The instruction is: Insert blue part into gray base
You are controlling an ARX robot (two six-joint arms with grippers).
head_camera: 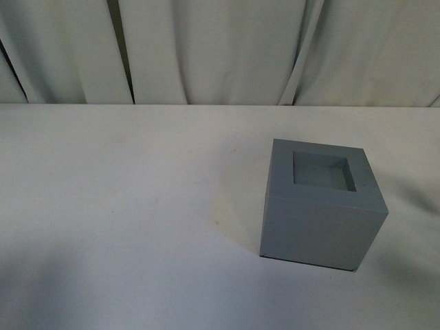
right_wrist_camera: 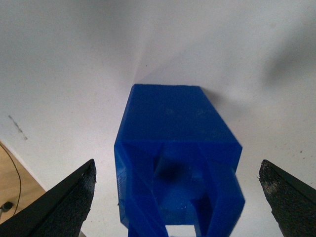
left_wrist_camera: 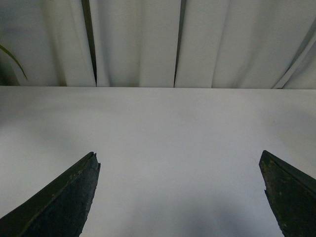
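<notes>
The gray base [head_camera: 320, 206] stands on the white table right of centre in the front view, its square recess [head_camera: 323, 172] facing up and empty. The blue part [right_wrist_camera: 175, 163] shows only in the right wrist view, standing on the white table with its loop handle nearest the camera. My right gripper [right_wrist_camera: 177, 165] is open, its two dark fingers wide apart on either side of the blue part, not touching it. My left gripper [left_wrist_camera: 180, 158] is open over bare table with nothing between its fingers. Neither arm shows in the front view.
White curtains [head_camera: 220, 48] hang behind the table's far edge [head_camera: 220, 104]. In the right wrist view a strip of wooden floor [right_wrist_camera: 12, 192] with a thin cable shows beyond the table's edge.
</notes>
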